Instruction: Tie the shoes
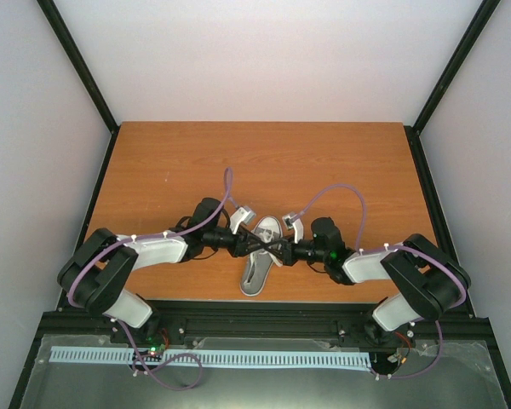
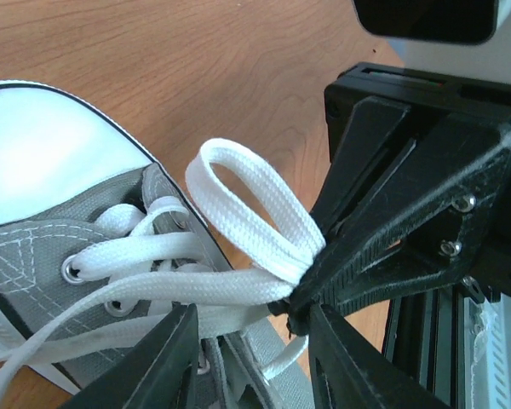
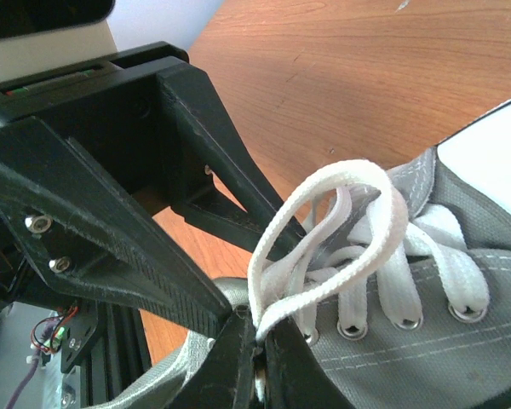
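The right pincer (image 3: 257, 336) is pressed together on the base of a lace loop (image 3: 358, 168), its black tips meeting right where the two strands of the loop come together. The loop stands up and arches over the lacing, just above the eyelets (image 3: 409, 322). Facing it, the left pincer (image 2: 251, 313) is spread, and flat white lace strands (image 2: 153, 285) run across the gap between its two fingers. I can't tell whether those fingers touch the strands.

Both pincers meet over the middle of the shoe (image 1: 255, 277), a small grey canvas sneaker with a white toe cap (image 2: 43, 153). It lies near the front edge of the wooden tabletop (image 1: 170, 170), midway between the two arms, toe pointing away from the arm bases. From above, the crossed pincers cover part of the lacing, but the mouth of the shoe shows below them. The toe end, some of the laces and the heel show there too. In the close views the heel is cut off and the loose lace ends run out of the picture.

Purple cables (image 1: 341, 192) arc over the arms, and a black frame rail (image 1: 264, 311) runs along the tabletop's near edge
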Controlling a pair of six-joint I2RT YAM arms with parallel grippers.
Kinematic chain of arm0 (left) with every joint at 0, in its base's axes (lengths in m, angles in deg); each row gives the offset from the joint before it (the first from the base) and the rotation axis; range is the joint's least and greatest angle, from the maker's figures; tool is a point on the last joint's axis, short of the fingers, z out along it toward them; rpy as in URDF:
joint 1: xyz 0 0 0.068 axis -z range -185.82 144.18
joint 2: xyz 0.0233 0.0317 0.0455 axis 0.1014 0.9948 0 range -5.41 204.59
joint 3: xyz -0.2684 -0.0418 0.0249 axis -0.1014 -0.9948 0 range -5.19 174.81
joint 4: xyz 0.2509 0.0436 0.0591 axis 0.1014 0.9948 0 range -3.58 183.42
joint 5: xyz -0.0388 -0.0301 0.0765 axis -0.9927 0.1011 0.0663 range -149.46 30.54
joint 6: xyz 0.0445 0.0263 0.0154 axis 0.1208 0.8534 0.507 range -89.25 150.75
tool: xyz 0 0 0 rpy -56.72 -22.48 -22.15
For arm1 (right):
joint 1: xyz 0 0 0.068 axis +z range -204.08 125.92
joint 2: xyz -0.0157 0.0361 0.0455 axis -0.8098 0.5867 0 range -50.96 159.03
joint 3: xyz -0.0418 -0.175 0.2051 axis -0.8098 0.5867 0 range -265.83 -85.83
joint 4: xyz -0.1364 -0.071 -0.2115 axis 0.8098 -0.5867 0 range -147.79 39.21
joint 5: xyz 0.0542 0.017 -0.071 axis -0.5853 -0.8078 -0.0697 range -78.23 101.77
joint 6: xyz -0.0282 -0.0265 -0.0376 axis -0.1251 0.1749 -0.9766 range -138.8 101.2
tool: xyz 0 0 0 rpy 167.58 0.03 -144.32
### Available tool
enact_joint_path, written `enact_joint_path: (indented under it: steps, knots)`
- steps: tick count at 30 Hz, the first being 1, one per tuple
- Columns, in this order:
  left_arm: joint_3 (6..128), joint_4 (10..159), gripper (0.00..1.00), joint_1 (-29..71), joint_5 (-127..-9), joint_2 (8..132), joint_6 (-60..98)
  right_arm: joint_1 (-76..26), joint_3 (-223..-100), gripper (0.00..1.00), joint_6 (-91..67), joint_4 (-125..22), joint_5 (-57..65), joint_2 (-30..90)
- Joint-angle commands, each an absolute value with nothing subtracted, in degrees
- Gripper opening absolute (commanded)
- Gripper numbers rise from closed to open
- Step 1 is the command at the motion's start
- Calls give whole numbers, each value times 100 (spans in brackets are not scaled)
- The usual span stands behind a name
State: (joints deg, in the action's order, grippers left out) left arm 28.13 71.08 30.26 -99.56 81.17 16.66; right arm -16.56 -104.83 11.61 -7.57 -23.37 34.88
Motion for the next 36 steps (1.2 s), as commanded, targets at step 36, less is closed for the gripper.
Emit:
enact_joint_path:
  steps: [36]
  knots:
    - [3426,7950,43,3061,-9298,8567,2646,-2093,-10429,3,1626,251,-2908,3806]
